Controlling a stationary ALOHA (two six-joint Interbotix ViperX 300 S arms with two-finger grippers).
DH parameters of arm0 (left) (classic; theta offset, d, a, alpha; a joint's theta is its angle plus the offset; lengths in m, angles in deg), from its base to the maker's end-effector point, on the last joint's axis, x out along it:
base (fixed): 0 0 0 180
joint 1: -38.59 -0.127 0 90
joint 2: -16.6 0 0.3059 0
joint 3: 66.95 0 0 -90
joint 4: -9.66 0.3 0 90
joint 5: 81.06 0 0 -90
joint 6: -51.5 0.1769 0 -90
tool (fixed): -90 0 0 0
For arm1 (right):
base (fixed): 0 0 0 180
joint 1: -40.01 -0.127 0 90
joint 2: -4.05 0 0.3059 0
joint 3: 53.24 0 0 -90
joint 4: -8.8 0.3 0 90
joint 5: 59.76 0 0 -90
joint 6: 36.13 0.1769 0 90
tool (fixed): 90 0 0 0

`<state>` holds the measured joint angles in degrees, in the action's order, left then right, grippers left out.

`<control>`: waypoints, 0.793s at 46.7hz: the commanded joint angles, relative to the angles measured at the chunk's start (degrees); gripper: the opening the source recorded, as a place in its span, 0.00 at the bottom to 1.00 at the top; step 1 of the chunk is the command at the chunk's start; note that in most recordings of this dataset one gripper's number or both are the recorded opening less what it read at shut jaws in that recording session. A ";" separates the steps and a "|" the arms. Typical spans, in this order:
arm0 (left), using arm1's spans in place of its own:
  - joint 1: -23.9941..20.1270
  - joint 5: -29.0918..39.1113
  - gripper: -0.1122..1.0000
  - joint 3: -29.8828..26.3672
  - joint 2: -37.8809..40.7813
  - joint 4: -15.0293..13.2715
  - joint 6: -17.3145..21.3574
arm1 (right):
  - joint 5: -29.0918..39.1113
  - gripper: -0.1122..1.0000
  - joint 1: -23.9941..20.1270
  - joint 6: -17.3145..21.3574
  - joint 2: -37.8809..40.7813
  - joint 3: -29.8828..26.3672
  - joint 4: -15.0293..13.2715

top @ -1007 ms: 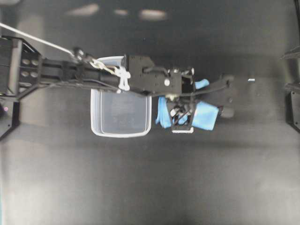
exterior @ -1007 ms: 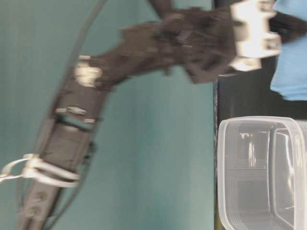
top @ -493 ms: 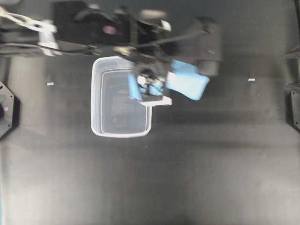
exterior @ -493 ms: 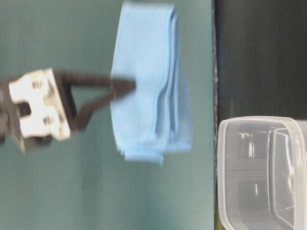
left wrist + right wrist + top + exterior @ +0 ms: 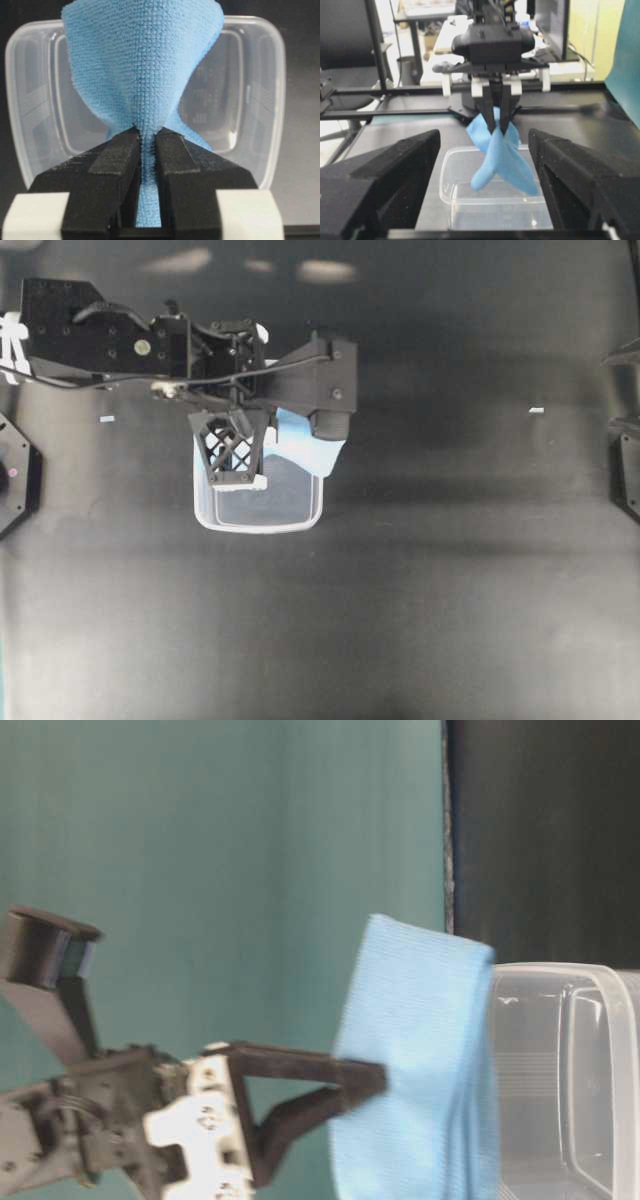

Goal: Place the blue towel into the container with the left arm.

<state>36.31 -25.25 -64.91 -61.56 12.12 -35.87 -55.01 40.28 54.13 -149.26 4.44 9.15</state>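
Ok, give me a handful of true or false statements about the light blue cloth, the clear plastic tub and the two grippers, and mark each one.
1. The left gripper is pinching the light blue microfibre cloth. True.
2. The cloth lies flat on the floor of the clear rectangular plastic tub. False: it hangs bunched from the closed jaws over the tub, and whether its lower end touches the tub cannot be told.
3. The right gripper also grips the cloth. False: its fingers stand wide apart, well back from cloth and tub.
4. In the overhead view the left gripper is above the tub. True.
5. The tub is tipped on its side. False: it sits upright on the black table, opening up.
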 commanded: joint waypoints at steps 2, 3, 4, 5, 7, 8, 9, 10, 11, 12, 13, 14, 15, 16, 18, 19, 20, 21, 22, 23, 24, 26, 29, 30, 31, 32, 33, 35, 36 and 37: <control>0.18 -2.55 0.15 1.32 -1.14 0.18 0.09 | -0.35 0.73 0.09 0.09 0.62 -0.62 0.09; 0.18 -2.81 0.15 1.41 -1.05 0.18 0.09 | -0.35 0.73 0.09 0.09 0.62 -0.62 0.09; 0.18 -2.99 0.15 1.49 -0.97 0.18 0.18 | -0.35 0.73 0.09 0.09 0.62 -0.62 0.09; 0.18 -3.25 0.15 1.58 -0.97 0.18 0.09 | -0.26 0.73 0.09 0.09 0.62 -0.62 0.09; 0.09 -3.87 0.15 1.93 -0.88 0.18 0.09 | -0.35 0.73 0.09 0.09 0.62 -0.62 0.18; 0.00 -3.96 0.15 2.11 -0.88 0.18 0.09 | -0.35 0.73 0.00 0.09 0.62 -0.62 0.09; 0.00 -4.04 0.15 2.29 -0.88 0.18 0.18 | -0.35 0.73 0.09 0.09 0.62 -0.62 0.09; 0.00 -4.04 0.15 2.46 -0.88 0.18 0.18 | -0.35 0.73 0.09 0.09 0.62 -0.62 0.09; -0.09 -4.13 0.15 2.64 -0.88 0.18 0.18 | -0.35 0.73 0.09 0.09 0.62 -0.62 0.18; -0.09 -4.13 0.15 2.90 -0.88 0.18 0.18 | -0.35 0.73 0.09 0.09 0.62 -0.62 0.09; -0.09 -4.13 0.15 3.08 -0.88 0.18 0.18 | -0.35 0.73 0.09 0.18 0.62 -0.62 0.18; -0.09 -4.13 0.15 3.25 -0.97 0.18 0.18 | -0.35 0.73 0.00 0.09 0.62 -0.62 0.09; -0.09 -4.13 0.15 3.43 -0.97 0.18 0.18 | -0.35 0.73 0.09 0.09 0.62 -0.62 0.09; -0.09 -4.22 0.15 3.60 -0.97 0.18 0.18 | -0.35 0.73 0.09 0.09 0.62 -0.53 0.09; -0.09 -4.39 0.15 4.04 -1.05 0.18 0.18 | -0.35 0.73 0.09 0.09 0.62 -0.53 0.09; -0.09 -4.48 0.16 4.22 -1.05 0.18 0.18 | -0.26 0.73 0.09 0.09 0.62 -0.53 0.09; -0.09 -4.66 0.16 4.39 -1.05 0.18 0.18 | -0.35 0.73 0.09 0.09 0.70 -0.53 0.09; -0.09 -4.75 0.16 4.66 -1.14 0.18 0.18 | -0.26 0.73 0.09 0.09 0.62 -0.53 0.09; -0.09 -4.92 0.16 4.75 -1.14 0.18 0.18 | -0.35 0.73 0.09 0.09 0.62 -0.53 0.09; -0.09 -5.19 0.16 5.01 -1.23 0.18 0.18 | -0.35 0.73 0.09 0.09 0.70 -0.53 0.09; -0.09 -5.54 0.16 5.27 -1.23 0.18 0.18 | -0.35 0.73 0.09 0.09 0.62 -0.53 0.09; -0.09 -5.89 0.18 5.63 -1.23 0.18 0.18 | -0.35 0.73 0.09 0.09 0.62 -0.53 0.09; -0.09 -6.42 0.32 6.06 -1.14 0.18 0.00 | -0.35 0.73 0.09 0.09 0.62 -0.53 0.09; 0.00 -6.59 0.37 6.24 -1.14 0.18 0.00 | -0.35 0.73 0.09 0.09 0.62 -0.53 0.09; 0.00 -6.68 0.43 6.42 -1.14 0.09 0.00 | -0.35 0.73 0.09 0.09 0.62 -0.53 0.09; 0.09 -7.03 0.49 6.59 -1.14 0.18 0.09 | -0.35 0.73 0.09 0.09 0.62 -0.53 0.09; 0.09 -7.38 0.55 6.77 -1.05 0.18 0.00 | -0.35 0.73 0.09 0.09 0.62 -0.53 0.09; 0.00 -8.09 0.66 7.03 -1.05 0.18 -0.70 | -0.35 0.73 0.09 0.09 0.62 -0.53 0.09; -0.09 -8.26 0.73 7.03 -0.97 0.18 -0.70 | -0.35 0.73 0.09 0.09 0.62 -0.44 0.18; -0.09 -8.44 0.77 7.12 -1.05 0.18 -0.70 | -0.26 0.73 0.09 0.09 0.62 -0.53 0.09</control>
<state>36.31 -32.63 -57.70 -61.65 12.12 -36.39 -55.01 40.28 54.13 -149.26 4.44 9.06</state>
